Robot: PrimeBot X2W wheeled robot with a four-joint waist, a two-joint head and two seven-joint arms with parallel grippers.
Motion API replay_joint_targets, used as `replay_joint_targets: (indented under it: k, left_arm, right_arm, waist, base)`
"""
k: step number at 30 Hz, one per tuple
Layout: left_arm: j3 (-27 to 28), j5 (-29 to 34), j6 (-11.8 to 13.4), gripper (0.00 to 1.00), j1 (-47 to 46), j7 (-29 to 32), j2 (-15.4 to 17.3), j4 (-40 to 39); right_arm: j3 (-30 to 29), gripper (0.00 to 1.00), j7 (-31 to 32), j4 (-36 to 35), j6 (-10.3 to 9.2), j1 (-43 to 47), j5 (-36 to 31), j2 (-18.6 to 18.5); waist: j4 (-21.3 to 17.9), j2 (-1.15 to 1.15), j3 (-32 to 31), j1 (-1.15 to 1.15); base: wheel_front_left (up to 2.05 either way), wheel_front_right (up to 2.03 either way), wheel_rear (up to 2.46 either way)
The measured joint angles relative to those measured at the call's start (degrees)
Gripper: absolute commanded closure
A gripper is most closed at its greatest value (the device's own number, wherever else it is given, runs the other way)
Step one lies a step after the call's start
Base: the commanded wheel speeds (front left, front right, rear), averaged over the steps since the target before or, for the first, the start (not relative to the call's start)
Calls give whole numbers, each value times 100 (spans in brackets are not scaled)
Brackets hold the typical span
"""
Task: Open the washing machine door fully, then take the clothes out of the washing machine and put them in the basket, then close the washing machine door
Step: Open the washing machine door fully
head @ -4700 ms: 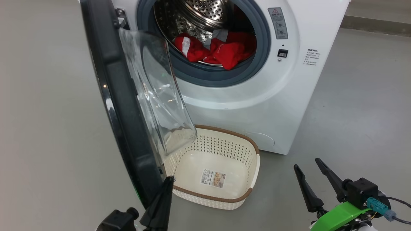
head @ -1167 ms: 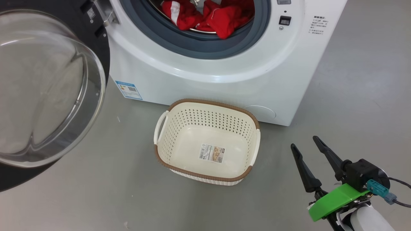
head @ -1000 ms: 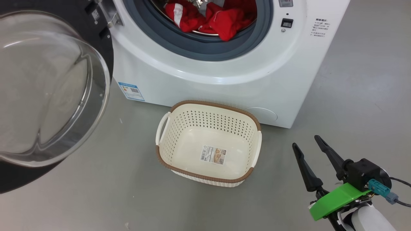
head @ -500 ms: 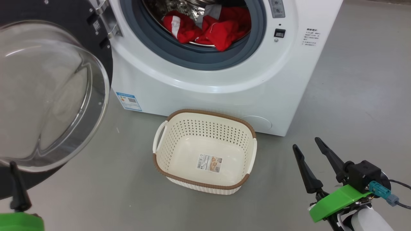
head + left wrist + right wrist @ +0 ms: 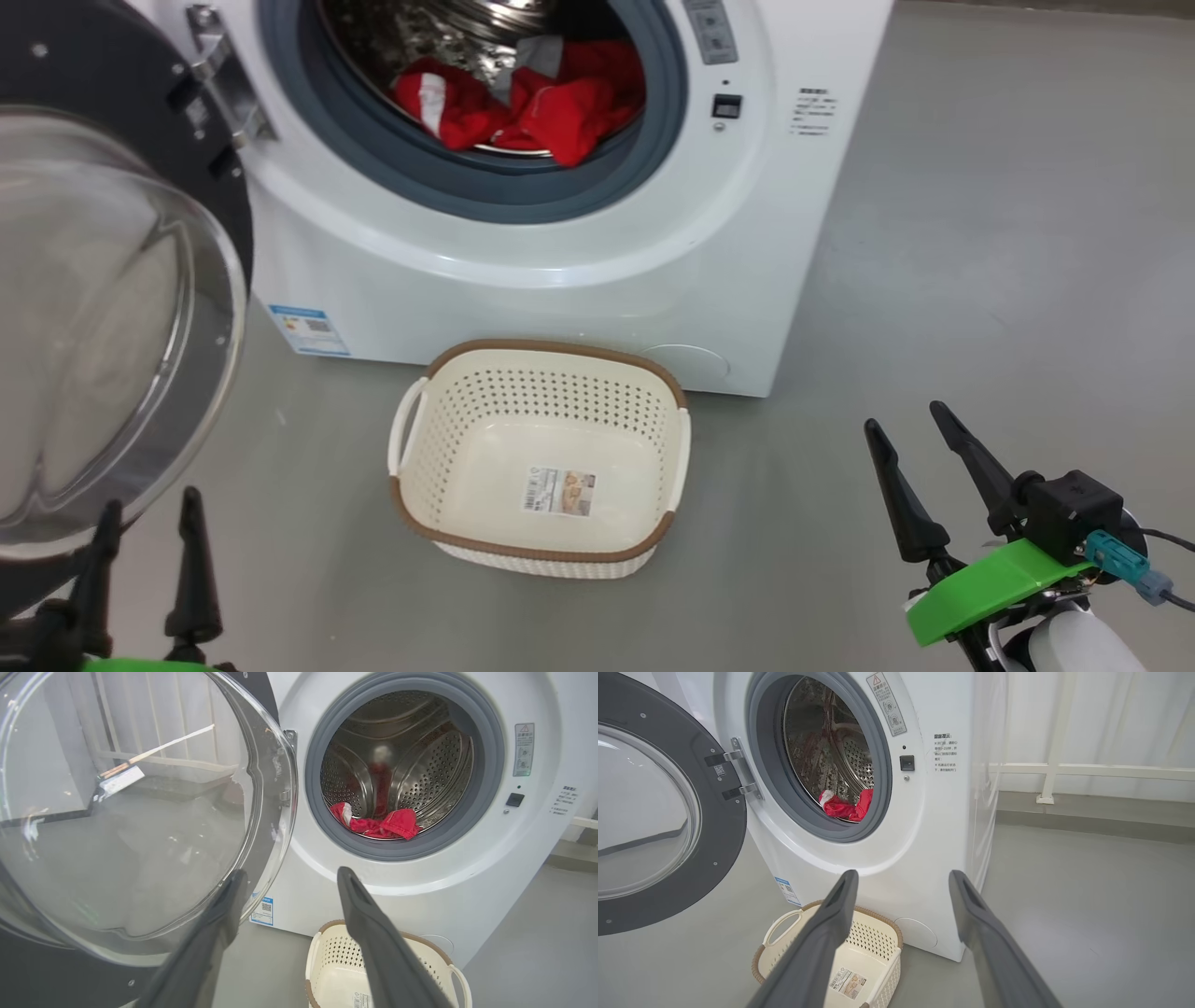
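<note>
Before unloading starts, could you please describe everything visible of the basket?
The basket is rectangular with rounded corners, seemingly cream-white plastic: perforated walls, brown woven-look rim, a loop handle at each short side, a paper label on its bottom. It stands upright, otherwise empty, on the grey floor close before the washing machine; whether they touch is unclear.

This looks like a bare test room or lab, not a furnished home. A washing machine (image 5: pixel 924 830) stands alone on a plain grey floor (image 5: pixel 980 233), with pale curtains (image 5: pixel 1087 718) and a low white rail (image 5: pixel 1087 771) at the upper right.
</note>
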Motion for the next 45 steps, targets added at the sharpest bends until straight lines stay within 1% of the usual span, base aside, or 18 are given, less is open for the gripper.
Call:
replay_joint_targets:
  k: [5, 9, 19, 28, 35, 45]
  left_arm:
    - [-265, -80, 0, 0, 83, 0, 20, -159]
    - [-441, -146, 0, 0, 177, 0, 42, -269]
    - [-617, -285, 0, 0, 470, 0, 79, -487]
    - [-790, -377, 0, 0, 577, 0, 70, -603]
    - [-887, -427, 0, 0, 651, 0, 67, -639]
    - [-905, -434, 0, 0, 655, 0, 76, -648]
  right_arm:
    - [-75, 0, 0, -32, 0, 50, 0, 15]
    - [-196, 0, 0, -65, 0, 125, 0, 23]
    - [-377, 0, -1, -163, 0, 226, 0, 33]
    - [-526, 0, -1, -205, 0, 257, 0, 32]
    - [-614, 0, -1, -258, 0, 461, 0, 32]
    - [-702, 0, -1, -280, 0, 461, -1, 36]
  waist:
    - [-199, 0, -8, 0]
    - [-471, 0, -14, 0]
    - [-1037, 0, -50, 0]
    - [-1445, 0, -94, 0]
    - [-1612, 0, -164, 0]
    - [-1613, 0, -185, 0]
  base:
    - [0, 0, 0]
    - [0, 0, 0]
    - [0, 0, 0]
    - [0, 0, 0]
    - [0, 0, 0]
    - [0, 0, 0]
